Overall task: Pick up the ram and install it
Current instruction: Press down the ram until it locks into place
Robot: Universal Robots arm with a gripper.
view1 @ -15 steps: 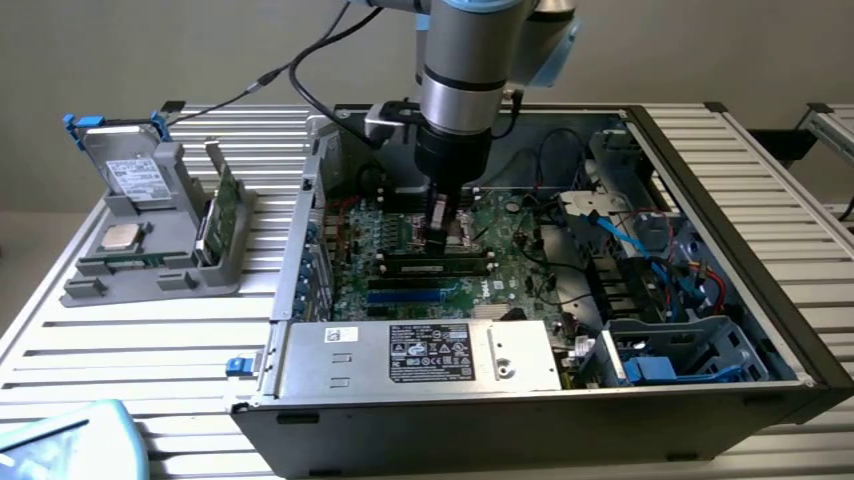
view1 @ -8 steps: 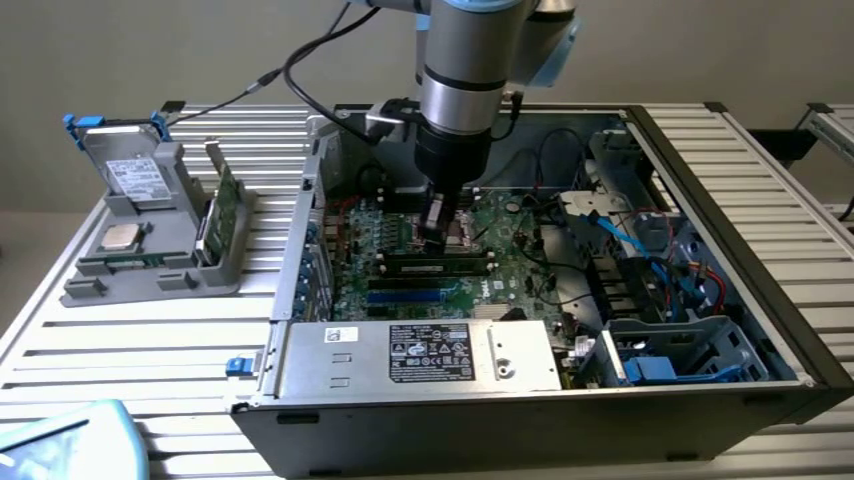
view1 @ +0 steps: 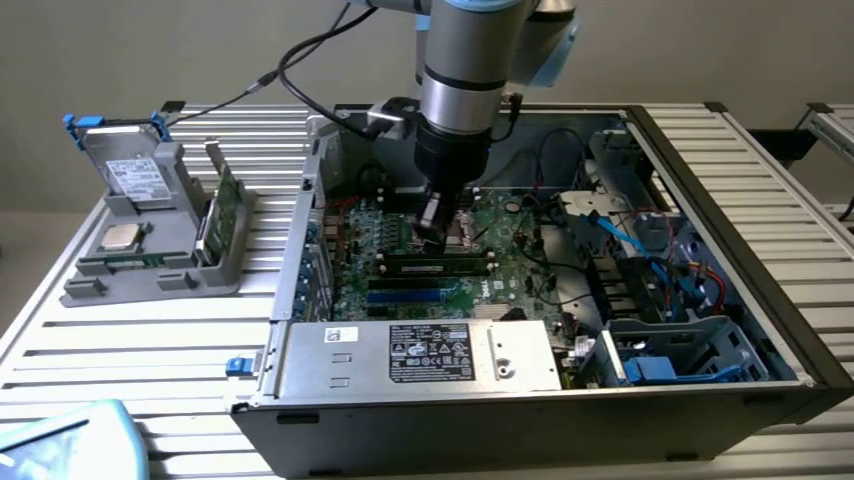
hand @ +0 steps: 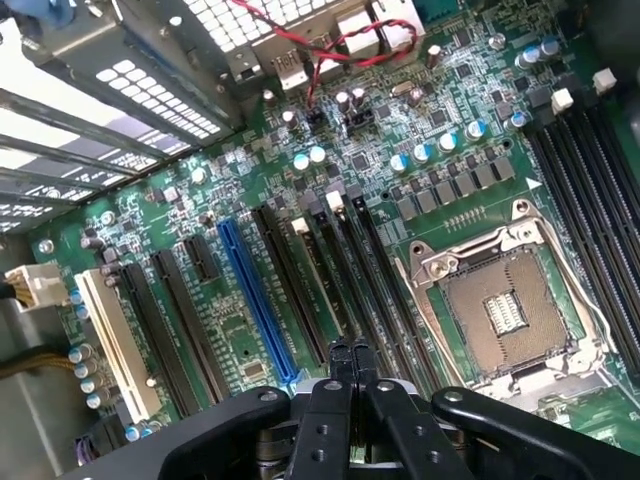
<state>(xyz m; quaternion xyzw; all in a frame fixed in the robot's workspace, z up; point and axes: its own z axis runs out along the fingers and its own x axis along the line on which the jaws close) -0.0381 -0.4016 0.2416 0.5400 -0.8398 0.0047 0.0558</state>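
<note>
The arm [view1: 470,70] is a thick cylinder of brushed silver metal with a pale blue cap at its upper joint and dark seam rings around the tube. Below it sits a black wrist section. A black cable [view1: 300,60] loops off its side. The gripper [hand: 350,365] is matte black, its linkage bars pinned with round bolts.

Slatted metal table [view1: 160,350]: open PC case [view1: 534,415], grey parts holder [view1: 147,270] at exterior view's left.
</note>
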